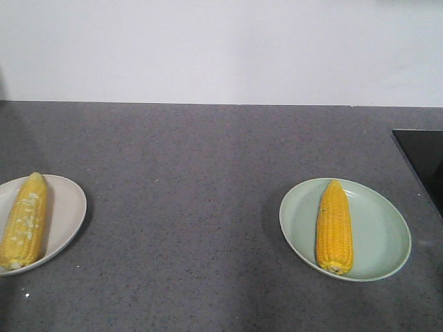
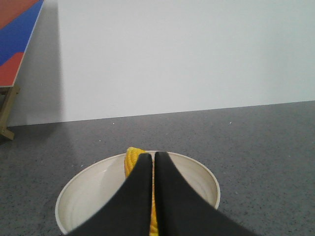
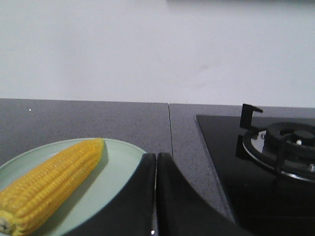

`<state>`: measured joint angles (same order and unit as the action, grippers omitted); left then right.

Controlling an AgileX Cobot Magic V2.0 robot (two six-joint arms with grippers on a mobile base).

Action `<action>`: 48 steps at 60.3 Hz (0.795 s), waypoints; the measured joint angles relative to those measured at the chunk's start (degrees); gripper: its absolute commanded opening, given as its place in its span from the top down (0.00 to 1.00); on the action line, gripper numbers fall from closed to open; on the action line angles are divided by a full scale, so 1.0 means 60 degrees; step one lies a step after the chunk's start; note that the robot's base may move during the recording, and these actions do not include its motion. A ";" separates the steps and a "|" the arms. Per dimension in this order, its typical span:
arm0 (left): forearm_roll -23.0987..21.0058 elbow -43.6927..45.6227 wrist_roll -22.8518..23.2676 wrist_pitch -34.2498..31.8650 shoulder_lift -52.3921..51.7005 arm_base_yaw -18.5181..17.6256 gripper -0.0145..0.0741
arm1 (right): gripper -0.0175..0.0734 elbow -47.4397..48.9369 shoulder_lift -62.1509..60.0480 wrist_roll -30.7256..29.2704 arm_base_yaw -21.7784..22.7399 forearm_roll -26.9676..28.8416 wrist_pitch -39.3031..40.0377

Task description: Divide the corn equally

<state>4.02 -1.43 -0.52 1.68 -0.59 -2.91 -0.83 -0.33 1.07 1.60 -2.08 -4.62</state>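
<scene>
One yellow corn cob (image 1: 24, 221) lies on a cream plate (image 1: 68, 207) at the left edge of the grey counter. A second corn cob (image 1: 334, 226) lies on a pale green plate (image 1: 377, 232) at the right. Neither gripper shows in the front view. In the left wrist view my left gripper (image 2: 153, 157) is shut and empty above the cream plate (image 2: 88, 196), its black fingers covering most of the cob (image 2: 131, 160). In the right wrist view my right gripper (image 3: 156, 157) is shut and empty over the right rim of the green plate (image 3: 115, 172), beside its cob (image 3: 51, 184).
A black gas hob (image 3: 266, 162) with a burner and pan support sits at the counter's right end, its corner visible in the front view (image 1: 423, 162). A white wall runs behind the counter. A red and blue board (image 2: 17, 39) leans at the far left.
</scene>
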 measured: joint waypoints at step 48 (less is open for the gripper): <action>-0.0008 0.0000 0.0003 -0.0003 0.0000 0.0000 0.84 | 0.82 -0.0131 -0.0058 0.0354 0.0000 -0.0030 0.0611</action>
<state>3.97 -1.43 -0.50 1.66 -0.59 -2.91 -1.62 -0.68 3.19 1.60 -2.27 -0.95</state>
